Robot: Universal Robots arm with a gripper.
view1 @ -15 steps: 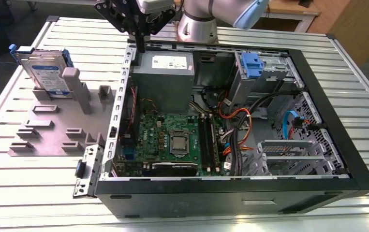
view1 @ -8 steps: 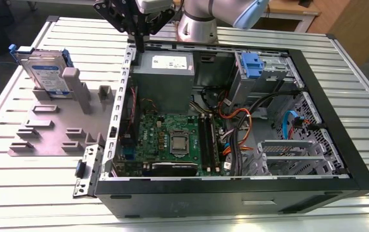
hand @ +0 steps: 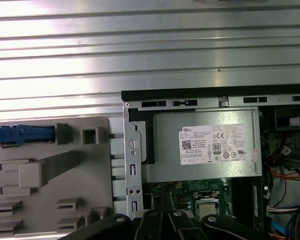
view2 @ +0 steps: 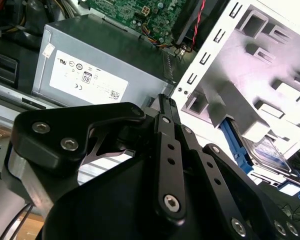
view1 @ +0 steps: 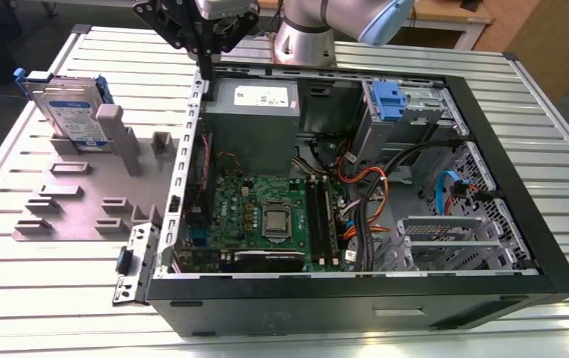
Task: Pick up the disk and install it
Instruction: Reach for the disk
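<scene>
While the black linkage crowded the foreground of the second wrist view, its base cut off by the border, the fingers [view2: 165, 130] met at their tips, closed and holding nothing. They hung over the edge of the open computer case [view1: 364, 302], just beside the grey power supply [view2: 90, 75]. That supply bore a white sticker [hand: 217, 145] of fine print and marks. Past the case wall, on the ribbed metal worktop [view1: 25, 298], lay a grey fixture [view1: 85, 194] of posts and slots.

The disk [view1: 65, 112] stood on edge in a slot at the fixture's far end, at the exterior view's left of the case and well apart from the fingers. A blue carrier bracket [view1: 36, 78] framed it. Its long axis seemed to rise upright, the white-and-blue label facing the exterior camera, the writing too small to make out. A fixture post hid its lower corner. From above, in the first wrist view, the disk [hand: 25, 134] appeared as a thin blue strip, at right angles to the case wall by the supply, one end cut off.
</scene>
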